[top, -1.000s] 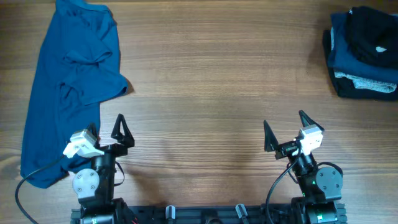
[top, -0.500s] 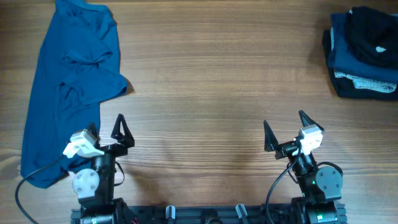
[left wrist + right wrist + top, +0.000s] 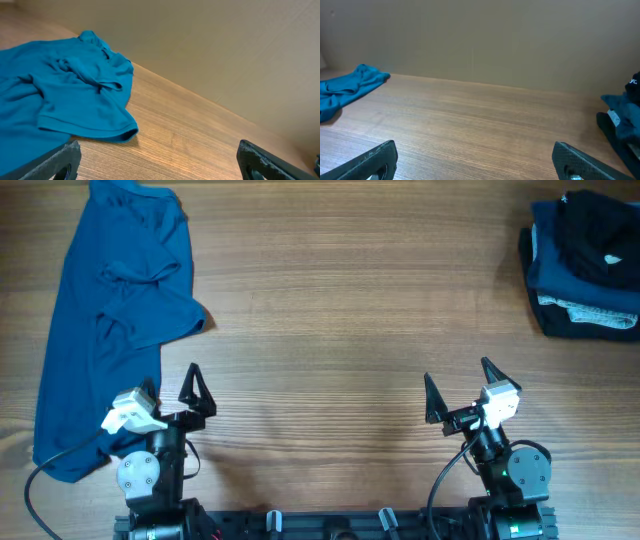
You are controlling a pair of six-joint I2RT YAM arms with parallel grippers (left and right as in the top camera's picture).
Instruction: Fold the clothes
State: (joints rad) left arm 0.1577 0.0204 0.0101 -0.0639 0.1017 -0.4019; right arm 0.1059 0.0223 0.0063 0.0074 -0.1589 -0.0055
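The pale wooden surface [image 3: 340, 310] carries a bright blue cotton T-shirt [image 3: 115, 300] along its 9 o'clock side. The shirt is a long rumpled strip whose long axis runs roughly from 7 to 1 o'clock. It is creased and bunched in the middle, one hemmed sleeve flaps out toward 3 o'clock, and the collar end lies farthest from the arms.

At 2 o'clock, well apart from it, sits a neat folded stack of dark blue and grey clothes [image 3: 585, 290]. A black garment with a tiny white mark [image 3: 600, 240] lies on top of it.

The left pincer [image 3: 172, 385] has its jaws spread wide and holds nothing. The shirt lies at its 10 to 11 o'clock, with the near hem beside that arm's base, so I judge this arm the nearer one. The right pincer [image 3: 457, 375] is likewise agape and empty, far from the shirt.
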